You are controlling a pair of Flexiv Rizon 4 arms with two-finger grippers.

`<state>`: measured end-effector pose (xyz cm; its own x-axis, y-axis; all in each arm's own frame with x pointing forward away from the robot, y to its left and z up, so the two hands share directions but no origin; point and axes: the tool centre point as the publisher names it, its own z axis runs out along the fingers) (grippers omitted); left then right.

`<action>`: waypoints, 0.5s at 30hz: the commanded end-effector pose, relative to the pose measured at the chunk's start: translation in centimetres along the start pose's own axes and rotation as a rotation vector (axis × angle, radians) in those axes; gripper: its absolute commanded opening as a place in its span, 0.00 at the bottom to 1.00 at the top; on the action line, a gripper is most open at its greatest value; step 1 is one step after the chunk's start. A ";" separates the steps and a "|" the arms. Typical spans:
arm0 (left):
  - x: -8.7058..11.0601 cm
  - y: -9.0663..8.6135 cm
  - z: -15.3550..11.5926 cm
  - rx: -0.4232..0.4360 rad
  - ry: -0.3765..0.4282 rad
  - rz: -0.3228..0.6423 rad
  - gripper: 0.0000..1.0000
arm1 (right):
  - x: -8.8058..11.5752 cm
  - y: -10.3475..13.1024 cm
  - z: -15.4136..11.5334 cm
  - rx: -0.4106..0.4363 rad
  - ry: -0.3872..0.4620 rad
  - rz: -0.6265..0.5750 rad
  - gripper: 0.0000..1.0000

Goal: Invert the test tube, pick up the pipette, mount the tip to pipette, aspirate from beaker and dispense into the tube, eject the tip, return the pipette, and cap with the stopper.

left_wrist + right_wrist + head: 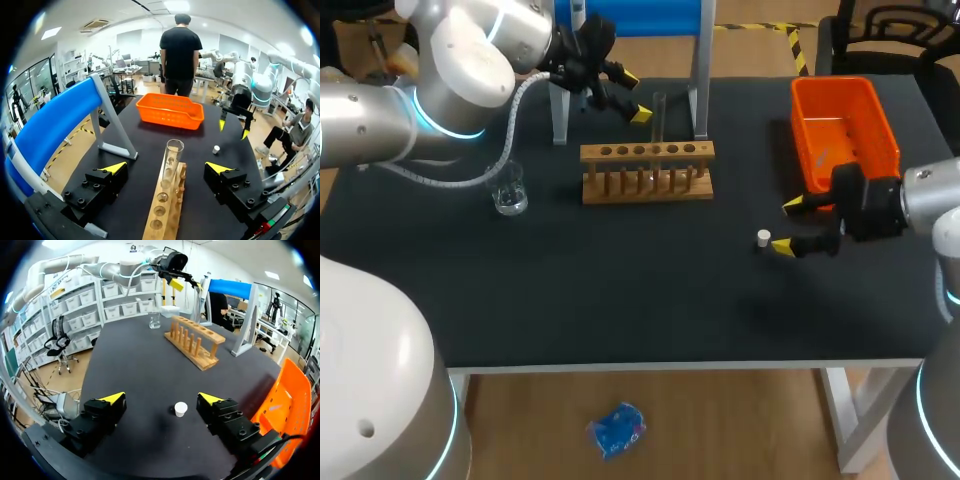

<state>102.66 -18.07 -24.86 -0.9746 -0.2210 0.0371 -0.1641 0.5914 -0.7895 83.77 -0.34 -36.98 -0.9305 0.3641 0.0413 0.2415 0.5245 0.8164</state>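
Observation:
A clear test tube (659, 115) stands upright in the wooden rack (647, 170). My left gripper (630, 94) hovers open just left of it; in the left wrist view the tube (173, 156) rises between the spread fingers of the left gripper (166, 167), touching neither. A small white stopper (763, 238) lies on the black table right of the rack. My right gripper (787, 226) is low at the stopper, open; the stopper (180, 409) sits below and ahead of the fingers of the right gripper (161, 398), not yet between them. A glass beaker (508, 190) stands left of the rack.
An orange bin (845, 130) sits at the back right, just behind my right gripper. The blue pipette stand (640, 20) rises behind the rack, its grey legs (560, 115) close to my left gripper. The table's front half is bare black surface.

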 end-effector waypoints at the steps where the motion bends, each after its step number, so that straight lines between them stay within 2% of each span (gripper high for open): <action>1: -0.1 -0.1 -0.1 -0.005 0.004 -0.001 1.00 | 0.1 -0.9 1.1 0.008 -0.011 0.000 0.70; 2: -0.1 -0.1 -0.1 -0.005 0.004 -0.001 1.00 | 0.0 -1.0 1.1 0.008 -0.011 0.000 0.65; 3: -0.1 -0.1 -0.1 -0.005 0.004 -0.001 1.00 | -0.1 -1.2 1.3 0.011 -0.013 0.001 0.56; 5: -0.1 -0.1 -0.1 -0.005 0.004 -0.001 1.00 | -0.2 -1.5 1.4 0.017 -0.014 0.007 0.52; 6: -0.1 -0.1 -0.1 -0.005 0.004 -0.001 1.00 | -0.2 -1.6 1.5 0.021 -0.014 0.009 0.53; 8: -0.1 -0.1 -0.1 -0.005 0.004 -0.001 1.00 | -0.3 -1.7 1.7 0.025 -0.013 0.011 0.60; 11: -0.1 -0.1 -0.1 -0.005 0.004 -0.001 1.00 | -0.5 -2.2 2.1 0.034 -0.013 0.019 0.58; 14: -0.1 -0.1 -0.1 -0.005 0.004 -0.001 1.00 | -0.6 -2.4 2.3 0.036 -0.012 0.023 0.64; 15: -0.1 -0.1 -0.1 -0.005 0.004 -0.001 1.00 | -0.7 -2.4 2.4 0.037 -0.012 0.025 0.62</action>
<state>102.66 -18.09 -24.86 -0.9746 -0.2209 0.0368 -0.1639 0.5914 -0.7895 84.10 -0.26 -39.95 -0.9205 0.3871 0.0525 0.2733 0.5423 0.7945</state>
